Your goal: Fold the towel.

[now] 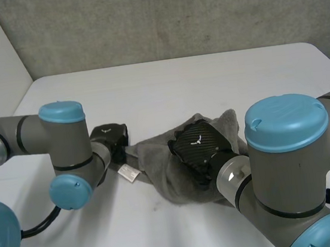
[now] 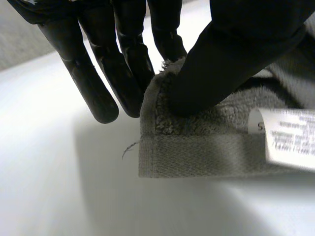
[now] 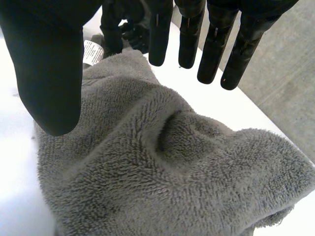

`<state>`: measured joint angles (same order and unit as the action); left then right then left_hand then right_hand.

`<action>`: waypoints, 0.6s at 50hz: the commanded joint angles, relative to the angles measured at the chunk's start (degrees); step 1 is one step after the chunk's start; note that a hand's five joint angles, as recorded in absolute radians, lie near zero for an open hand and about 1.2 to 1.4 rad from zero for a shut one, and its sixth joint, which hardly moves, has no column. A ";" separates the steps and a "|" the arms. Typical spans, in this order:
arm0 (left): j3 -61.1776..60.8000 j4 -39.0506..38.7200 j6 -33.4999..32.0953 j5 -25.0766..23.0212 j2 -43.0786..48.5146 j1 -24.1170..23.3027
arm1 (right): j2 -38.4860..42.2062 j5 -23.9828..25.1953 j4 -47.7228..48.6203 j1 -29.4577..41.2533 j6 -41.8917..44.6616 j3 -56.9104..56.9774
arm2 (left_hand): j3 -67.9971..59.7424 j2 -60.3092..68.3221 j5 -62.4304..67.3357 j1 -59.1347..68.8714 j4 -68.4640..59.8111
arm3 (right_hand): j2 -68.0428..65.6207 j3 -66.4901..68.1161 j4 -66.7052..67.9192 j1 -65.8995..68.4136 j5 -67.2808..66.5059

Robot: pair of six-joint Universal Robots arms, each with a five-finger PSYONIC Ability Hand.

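On the white table (image 1: 166,81), the grey towel (image 1: 167,180) lies crumpled in a heap, with a white label (image 1: 128,174) sticking out beside its hemmed corner. At that corner the left hand (image 2: 231,64) pinches the cloth, its thumb pressed on top of the pile and its straight fingers (image 2: 128,73) behind the towel's edge, and the corner is still down at the table. Over the towel's middle the right hand (image 3: 49,73) hovers, its fingers (image 3: 211,44) straight and spread, the thumb well apart from them.
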<state>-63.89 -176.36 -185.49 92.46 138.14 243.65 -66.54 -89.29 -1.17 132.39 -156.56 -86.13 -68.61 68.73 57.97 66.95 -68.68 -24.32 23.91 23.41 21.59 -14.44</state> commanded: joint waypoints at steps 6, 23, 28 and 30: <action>-7.63 -0.39 0.56 1.06 -14.10 -0.98 | 2.81 -0.01 2.57 -0.55 -10.57 7.09 | -11.39 11.27 12.03 13.05 -11.32 | 6.16 -5.75 -5.25 -3.43 6.28; -14.59 -2.15 0.92 1.41 -21.24 -2.47 | 18.72 0.34 2.31 -0.03 -28.44 20.03 | -11.39 11.27 12.03 13.05 -11.32 | 4.32 -3.91 -3.41 -1.59 4.44; -14.77 -2.15 1.18 1.50 -21.94 -2.47 | 20.14 0.52 2.40 0.06 -33.01 20.91 | -11.39 11.27 12.03 13.05 -11.32 | -6.40 6.81 7.32 9.14 -6.29; -14.77 -2.15 1.53 1.50 -22.12 -2.47 | 20.22 0.61 2.66 0.06 -34.33 20.91 | -11.39 11.27 12.03 13.05 -11.32 | -9.95 10.36 10.86 12.68 -9.83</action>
<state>-78.69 -178.44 -184.44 93.90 116.51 241.13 -47.38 -88.90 1.16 132.30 -186.69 -65.70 -69.62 69.72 59.19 67.73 -69.73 -22.74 23.04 23.16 20.03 -13.07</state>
